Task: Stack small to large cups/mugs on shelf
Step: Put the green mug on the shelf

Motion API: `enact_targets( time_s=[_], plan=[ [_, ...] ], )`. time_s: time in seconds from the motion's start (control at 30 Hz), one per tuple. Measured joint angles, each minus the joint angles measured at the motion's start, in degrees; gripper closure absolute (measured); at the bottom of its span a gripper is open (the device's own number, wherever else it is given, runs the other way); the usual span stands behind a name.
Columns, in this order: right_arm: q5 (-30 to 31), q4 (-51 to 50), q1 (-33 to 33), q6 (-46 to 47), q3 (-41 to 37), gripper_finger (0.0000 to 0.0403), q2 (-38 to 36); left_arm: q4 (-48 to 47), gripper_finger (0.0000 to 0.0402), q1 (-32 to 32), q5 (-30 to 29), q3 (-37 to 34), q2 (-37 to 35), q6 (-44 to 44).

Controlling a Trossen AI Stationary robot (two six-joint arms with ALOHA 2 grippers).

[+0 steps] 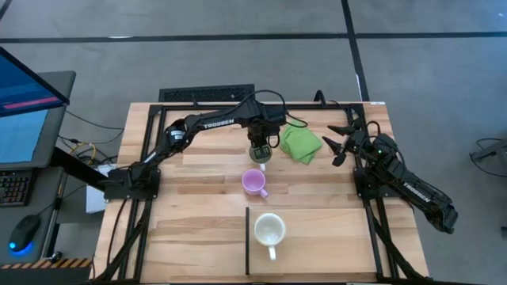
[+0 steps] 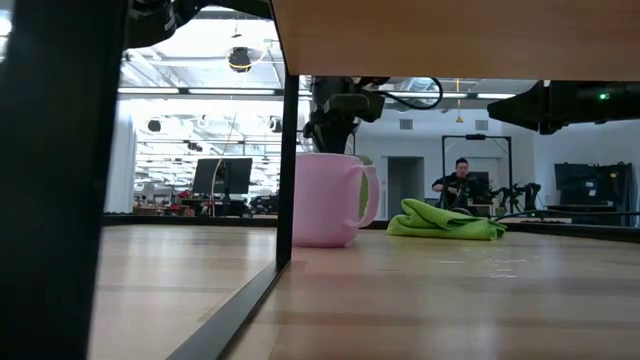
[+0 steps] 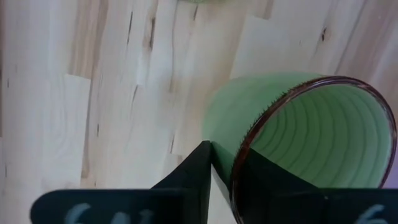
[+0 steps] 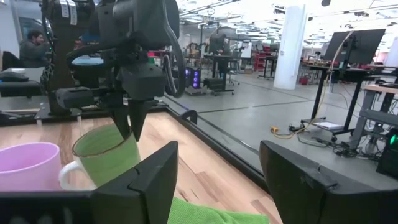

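L fingers [image 3: 205, 171] pinch green mug [image 3: 298, 134] rim.

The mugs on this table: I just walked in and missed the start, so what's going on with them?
The left gripper is shut on the rim of the green mug, one finger inside and one outside, at the far middle of the table beside the green cloth. The purple mug stands loose nearer the middle. The white mug sits on the shelf, right of the black strip. The right gripper waits open at the right.
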Motion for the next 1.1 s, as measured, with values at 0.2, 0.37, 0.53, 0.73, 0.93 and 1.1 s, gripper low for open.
enact_targets(
  time_s=[0.2, 0.37, 0.53, 0.73, 0.93, 1.1],
  plan=[
    [0.0, 0.0, 0.0, 0.0, 0.0, 0.0154, 0.0, 0.0, 0.0353, 0.0, 0.0, 0.0, 0.0, 0.0],
    [0.0, 0.0, 0.0, 0.0, 0.0, 0.0154, 0.0, 0.0, 0.0352, 0.0, 0.0, 0.0, 0.0, 0.0],
    [0.0, 0.0, 0.0, 0.0, 0.0, 0.0154, 0.0, 0.1, 0.0352, 0.0, 0.0, 0.0, 0.0, 0.1],
    [0.0, 0.0, 0.0, 0.0, 0.0, 0.0154, 0.0, 1.0, 0.0351, 0.0, 0.0, 0.0, 0.0, 0.3],
    [0.0, 0.0, 0.0, 0.0, 0.0, 0.0154, 0.0, 0.7, 0.0349, 0.1, 2.6, -0.9, 0.4, -0.2],
    [0.0, 0.0, 0.0, 0.0, 0.0, 0.0154, 0.0, 0.8, 0.0331, 0.1, 4.9, -2.6, 0.4, -0.3]
  ],
)
